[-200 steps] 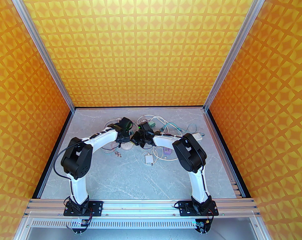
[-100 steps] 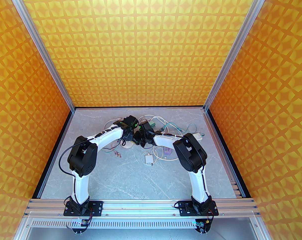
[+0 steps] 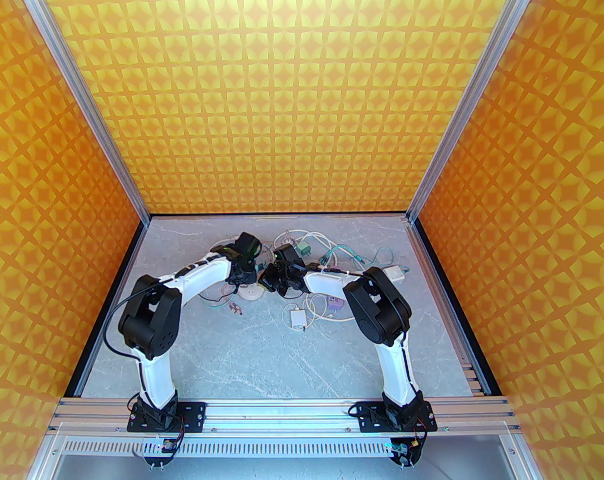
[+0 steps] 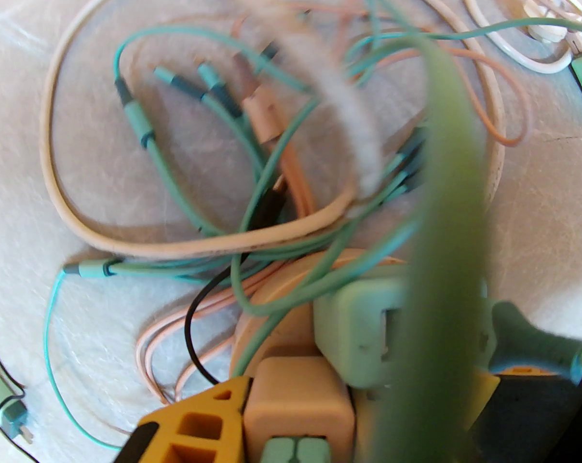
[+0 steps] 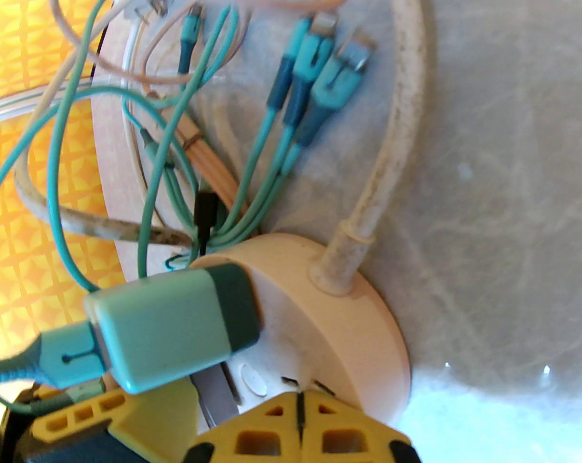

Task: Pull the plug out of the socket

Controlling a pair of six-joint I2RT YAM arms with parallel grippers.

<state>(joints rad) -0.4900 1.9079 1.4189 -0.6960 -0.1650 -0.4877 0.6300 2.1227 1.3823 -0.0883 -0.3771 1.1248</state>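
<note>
The round beige socket point(image 3: 253, 294) lies on the table between both grippers, its thick cream cord point(image 5: 397, 128) leading away. A mint-green plug point(image 5: 175, 321) with a dark green end sits against the socket's face point(image 5: 348, 316), a teal cable trailing from it. My right gripper point(image 5: 300, 403) is shut, its yellow fingertips pressed on the socket's near rim. My left gripper point(image 4: 363, 384) is closed around a beige cube plug point(image 4: 298, 403), and the mint plug point(image 4: 358, 331) sits just ahead of its tips. A blurred green cable point(image 4: 445, 239) hides the right-hand contact. In the top view, the left gripper point(image 3: 242, 274) and right gripper point(image 3: 271, 284) nearly touch.
Teal, pink and cream cables point(image 4: 184, 171) tangle behind the socket. Loose adapters lie nearby: white point(image 3: 297, 318), purple point(image 3: 335, 303), mint point(image 3: 305, 249), another white point(image 3: 394, 272). Red-tipped connectors point(image 3: 235, 309) lie left of the socket. Patterned walls close three sides.
The left arm swung right half a second ago and has come back left, its grip unchanged. The right arm shifted slightly left. The socket has shifted slightly left.
</note>
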